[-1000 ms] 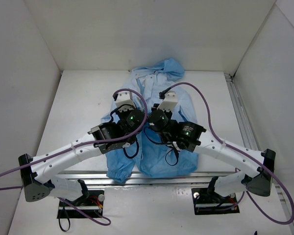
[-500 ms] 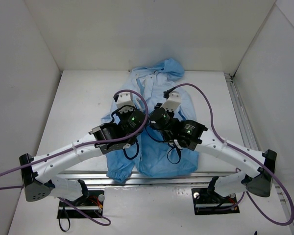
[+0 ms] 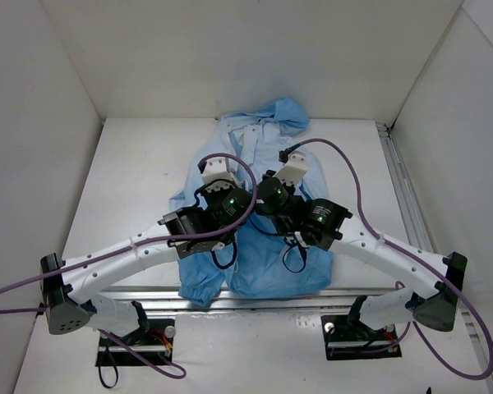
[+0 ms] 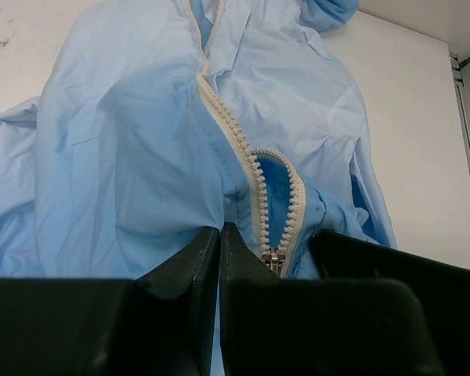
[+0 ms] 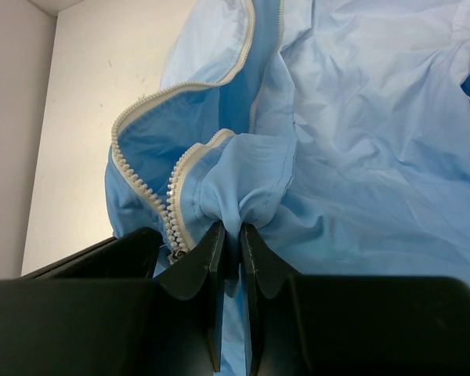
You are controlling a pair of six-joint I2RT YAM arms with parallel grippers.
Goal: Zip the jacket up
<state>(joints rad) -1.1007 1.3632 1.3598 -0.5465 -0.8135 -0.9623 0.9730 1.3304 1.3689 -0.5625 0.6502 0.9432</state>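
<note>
Both arms now reach slightly farther to the right than one second ago, and the two wrists stand about as far apart as before over the middle of the jacket.

1. Table: white, walled on three sides. The light blue jacket lies on it front side up, midway between left and right, with the hood toward the far wall and an elastic sleeve cuff at the near edge.

2. Left claw: the jaws are closed, tip against tip. Thin front-panel fabric puckers into the tips, so the claw pinches the jacket just left of the zipper line. A fold rises from the pinch point toward the chest.

3. Zipper: the metal zipper slider sits low on the front, just right of the left claw and just left of the right claw, so it lies between the two. Above the slider the cream zipper teeth bow apart into a short loop that exposes darker blue lining, then run side by side toward the collar.

4. Right claw: the jaws are nearly closed on a gathered bunch of jacket fabric at the edge of the right front panel. The fabric wrinkles outward from the grip. The slider shows just beside the finger nearest it.
</note>
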